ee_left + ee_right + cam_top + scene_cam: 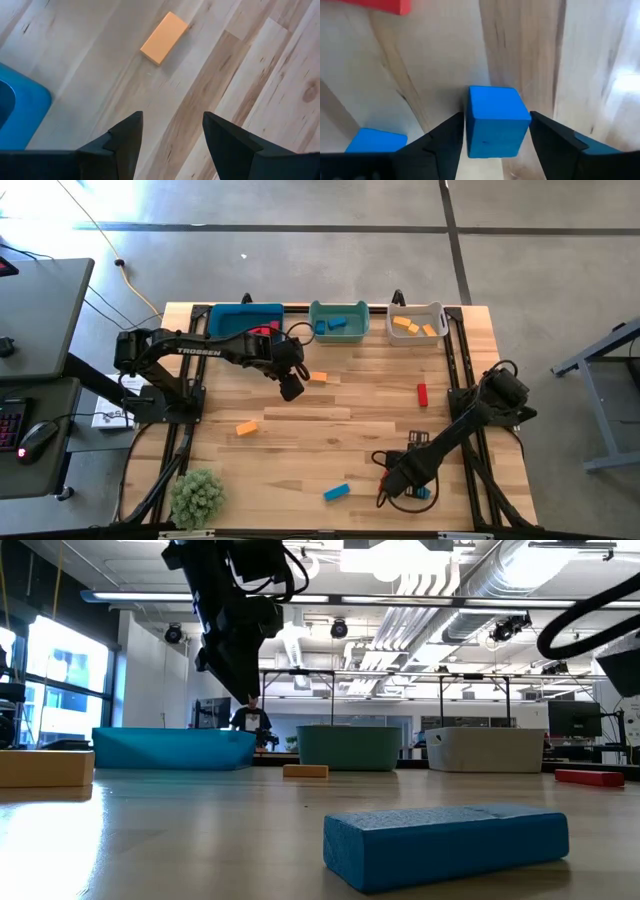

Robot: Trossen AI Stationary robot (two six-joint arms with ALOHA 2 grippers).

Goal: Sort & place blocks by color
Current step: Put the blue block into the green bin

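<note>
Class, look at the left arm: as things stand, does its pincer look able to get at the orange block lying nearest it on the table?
Probably yes: the left pincer hangs open above bare wood, and the orange block lies just ahead with nothing between.

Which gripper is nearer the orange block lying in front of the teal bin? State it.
Left. The left gripper hangs open just beside the orange block; the right gripper is far off at the table's near edge, around a blue cube.

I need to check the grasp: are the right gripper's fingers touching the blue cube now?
Cannot tell. In the right wrist view the blue cube sits between the right gripper's fingers, close beside both, but no clear contact or gap shows.
</note>
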